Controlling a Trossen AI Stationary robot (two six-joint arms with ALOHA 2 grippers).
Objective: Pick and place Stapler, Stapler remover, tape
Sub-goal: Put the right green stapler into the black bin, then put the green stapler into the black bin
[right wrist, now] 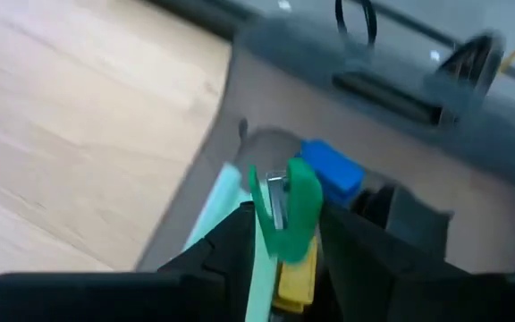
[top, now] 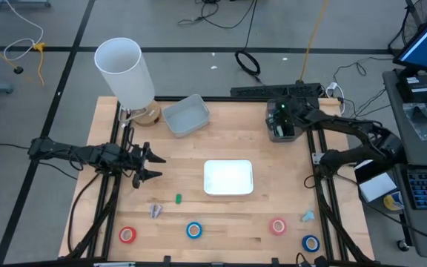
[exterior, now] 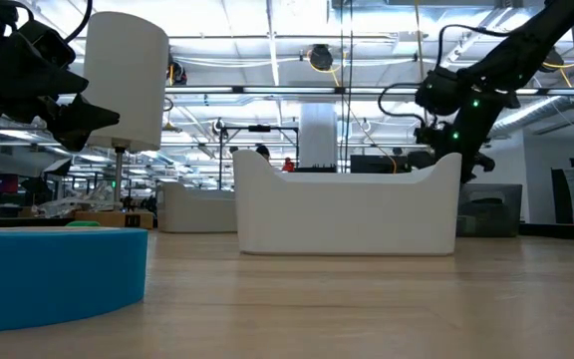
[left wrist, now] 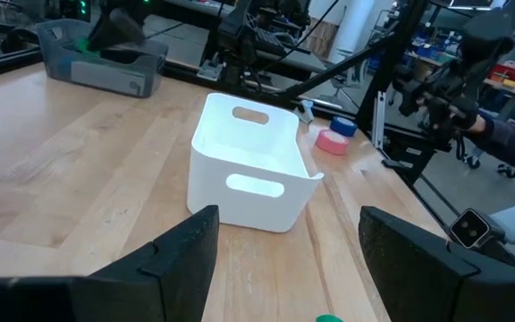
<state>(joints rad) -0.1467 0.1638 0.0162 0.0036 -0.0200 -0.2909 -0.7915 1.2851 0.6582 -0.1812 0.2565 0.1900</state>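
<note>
I see my right gripper [top: 282, 119] over the grey bin [top: 271, 131] at the far right of the counter [top: 221, 141]. In its wrist view the jaws stand partly open around a green stapler remover [right wrist: 286, 207]; I cannot tell if they grip it or only touch it. Below it in the bin lie a blue thing [right wrist: 332, 171] and a yellow thing [right wrist: 295, 277], too blurred to name.

My left gripper [top: 150, 166] waits above the left side of the counter, jaws wide open and empty, pointing toward the white bin [top: 228, 178] in the middle.

The tape is along the near edge: a red roll [top: 127, 235] at the left, a blue roll [top: 193, 231] near the middle, a second red roll [top: 277, 226] and a second blue roll [top: 310, 242] at the right. All four lie flat and well apart. A small green piece [top: 177, 198] and a grey piece [top: 156, 211] lie between the left gripper and the rolls. A second grey bin [top: 186, 115] stands empty at the far side, beside a white cylinder [top: 124, 70].
</note>
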